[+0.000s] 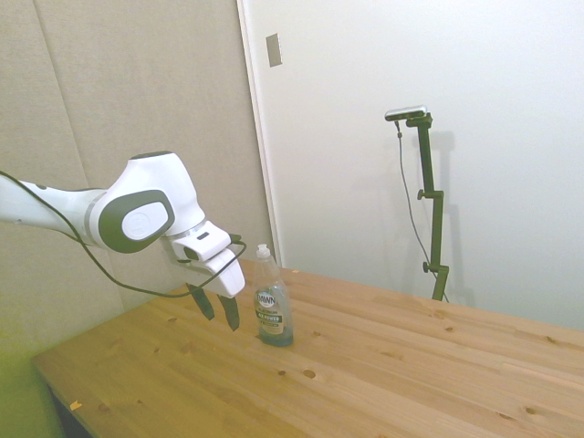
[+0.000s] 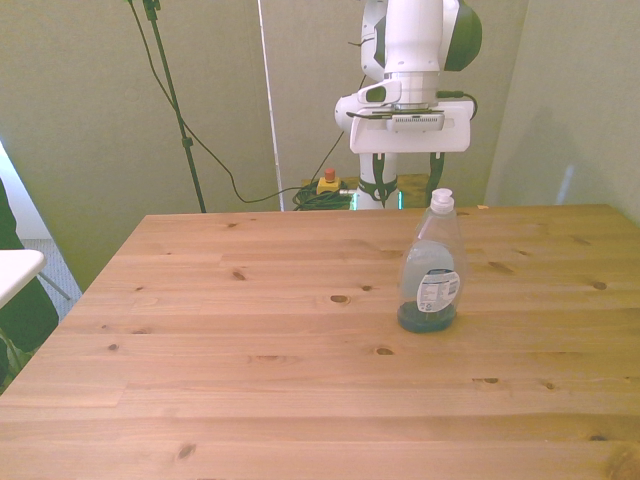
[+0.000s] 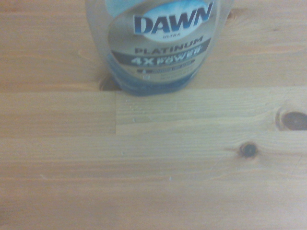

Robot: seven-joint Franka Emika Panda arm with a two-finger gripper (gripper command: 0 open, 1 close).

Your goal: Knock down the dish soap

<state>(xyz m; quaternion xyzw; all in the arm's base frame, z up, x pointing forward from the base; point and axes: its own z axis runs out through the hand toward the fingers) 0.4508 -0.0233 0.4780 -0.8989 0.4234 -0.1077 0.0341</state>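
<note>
While standing upright on the wooden surface, dish soap not yet toppled, so the task's main part left undone. Placed toward the front view's right, roughly mid-depth on the boards, white cap up, a little blue-green liquid pooled at the base. Seen close in the wrist view as well, dish soap with label facing that camera and base flat on the planks. Gripper hanging just beside the bottle in the side view, fingers parted and clasping nothing, tips near the height of the bottle's lower body, apparently no contact yet. Approach seemingly made; left to do, by this reading: a sideways push against the bottle until tipped over onto the surface.
</note>
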